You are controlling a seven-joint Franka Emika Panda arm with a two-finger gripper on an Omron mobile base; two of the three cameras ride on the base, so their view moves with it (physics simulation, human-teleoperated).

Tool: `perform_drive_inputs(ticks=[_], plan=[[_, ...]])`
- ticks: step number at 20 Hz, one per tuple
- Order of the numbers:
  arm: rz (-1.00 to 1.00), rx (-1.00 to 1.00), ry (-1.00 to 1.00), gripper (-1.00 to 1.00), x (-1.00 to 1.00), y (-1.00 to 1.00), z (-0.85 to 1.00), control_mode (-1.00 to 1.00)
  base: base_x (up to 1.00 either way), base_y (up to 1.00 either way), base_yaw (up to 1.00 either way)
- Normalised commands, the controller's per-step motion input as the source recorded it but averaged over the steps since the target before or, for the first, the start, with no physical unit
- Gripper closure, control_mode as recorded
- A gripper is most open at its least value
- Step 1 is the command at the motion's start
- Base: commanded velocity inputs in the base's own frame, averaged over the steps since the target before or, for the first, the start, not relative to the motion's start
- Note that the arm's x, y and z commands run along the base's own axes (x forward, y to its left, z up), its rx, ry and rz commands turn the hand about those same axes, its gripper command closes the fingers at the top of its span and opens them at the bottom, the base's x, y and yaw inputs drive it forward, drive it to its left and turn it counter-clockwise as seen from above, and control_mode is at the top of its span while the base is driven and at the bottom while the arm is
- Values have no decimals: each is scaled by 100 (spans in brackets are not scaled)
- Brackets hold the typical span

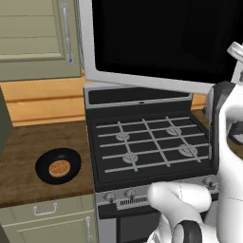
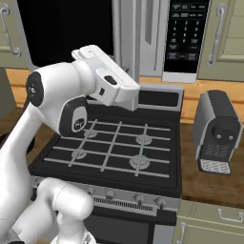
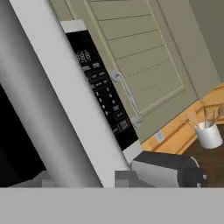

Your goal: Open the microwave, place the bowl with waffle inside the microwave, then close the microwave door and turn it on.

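Right against the hand camera stands the grey handle (image 3: 39, 105) of the microwave door (image 1: 156, 42); whether the gripper's jaws hold it cannot be told. Left of the stove (image 1: 147, 142), the bowl (image 1: 58, 166) with the waffle (image 1: 59, 168) sits on the counter (image 1: 28, 152).

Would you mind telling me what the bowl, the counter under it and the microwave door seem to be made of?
The bowl looks like glossy black ceramic or plastic; its smooth rim catches light, so either fits. The counter appears to be brown wood, with a faint streaked grain. The microwave door seems to be brushed silver-grey metal framing dark glass, judging by its pale matte frame and flat black window.
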Motion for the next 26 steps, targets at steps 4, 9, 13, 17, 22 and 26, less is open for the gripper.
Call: perform_drive_inputs(ticks=[4,9,13,17,22,26], plan=[[-8,-12,0,100,-100,3,-12,-100,0,0,0],[-1,-15,0,100,-100,23,-23,-100,0,0,0],[-1,-19,0,100,-100,54,-23,-100,0,0,0],[-7,-20,0,100,-100,72,-18,-100,0,0,0],[-9,-19,2,100,-91,73,-28,-100,0,0,0],[-9,-3,3,-100,-2,24,-10,-100,0,0,0]])
